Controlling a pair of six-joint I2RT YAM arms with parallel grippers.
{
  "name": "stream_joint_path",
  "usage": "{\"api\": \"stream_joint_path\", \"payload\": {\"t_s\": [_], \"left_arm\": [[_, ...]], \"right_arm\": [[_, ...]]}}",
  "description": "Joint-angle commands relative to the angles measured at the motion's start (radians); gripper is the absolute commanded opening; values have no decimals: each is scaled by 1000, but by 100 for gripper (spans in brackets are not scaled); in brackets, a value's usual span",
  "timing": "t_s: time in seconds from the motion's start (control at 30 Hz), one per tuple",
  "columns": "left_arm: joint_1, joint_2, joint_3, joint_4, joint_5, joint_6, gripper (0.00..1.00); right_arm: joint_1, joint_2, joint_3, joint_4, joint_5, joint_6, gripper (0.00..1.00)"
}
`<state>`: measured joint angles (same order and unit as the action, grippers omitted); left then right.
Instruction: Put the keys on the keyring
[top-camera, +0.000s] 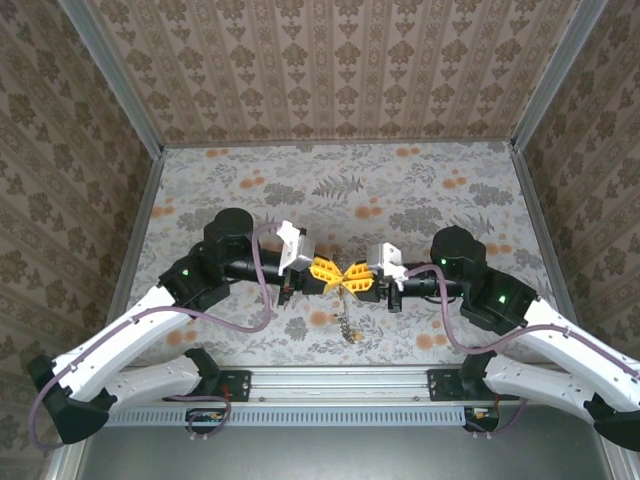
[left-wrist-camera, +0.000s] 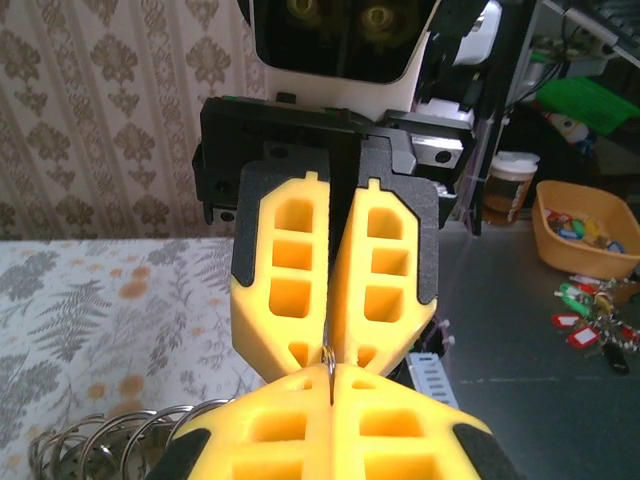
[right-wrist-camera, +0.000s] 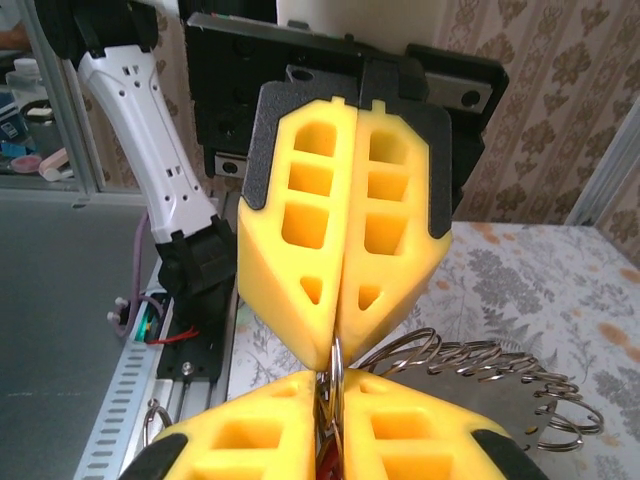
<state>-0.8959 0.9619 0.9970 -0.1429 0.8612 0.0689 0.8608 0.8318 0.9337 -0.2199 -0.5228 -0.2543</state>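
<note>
Two sets of jaws, both mine, meet nose to nose in the middle of the top frame, up above the flowery table (top-camera: 420, 190). My left gripper (top-camera: 333, 275) is on the left side and my right gripper (top-camera: 353, 279) is on the right. Between them is the keyring (right-wrist-camera: 338, 362). It is a thin shiny wire loop that I see edge-on, so it looks like a skinny line.

I think the keyring is very light. It looks hard and smooth, so it could slip or twist. It is thin, so I think it may bend or spring if I pull too hard. The best place to hold it, I think, is flat across the wire, right at the very end of my jaws.

My left jaws are shut tight, with the wire nipped at the tip. My right jaws are still closing. They have just a narrow gap left, with the wire in it. Only my left jaws hold the keyring.

At the lower right of the right wrist frame, a string of thin wire loops (right-wrist-camera: 480, 365) shows just beside my jaws.
</note>
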Motion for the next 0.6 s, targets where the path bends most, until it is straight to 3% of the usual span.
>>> {"api": "stream_joint_path", "payload": {"t_s": [0.0,0.13,0.2,0.33,0.43,0.57], "left_arm": [[3,-13,-3,199,50,-60,0],[5,-11,-3,205,47,-70,0],[-2,-4,20,140,8,-41,0],[-65,40,150,-196,-188,136,0],[-121,101,248,-413,-354,235,8],[-160,163,315,-541,-461,290,13]], "right_arm": [[-2,-32,-32,45,6,27,14],[-8,-49,-44,67,12,27,0],[-10,-49,-39,60,29,22,0],[-12,-29,-8,-1,93,-6,0],[-12,11,31,-77,125,-33,0],[-12,33,42,-95,122,-48,0]]}}
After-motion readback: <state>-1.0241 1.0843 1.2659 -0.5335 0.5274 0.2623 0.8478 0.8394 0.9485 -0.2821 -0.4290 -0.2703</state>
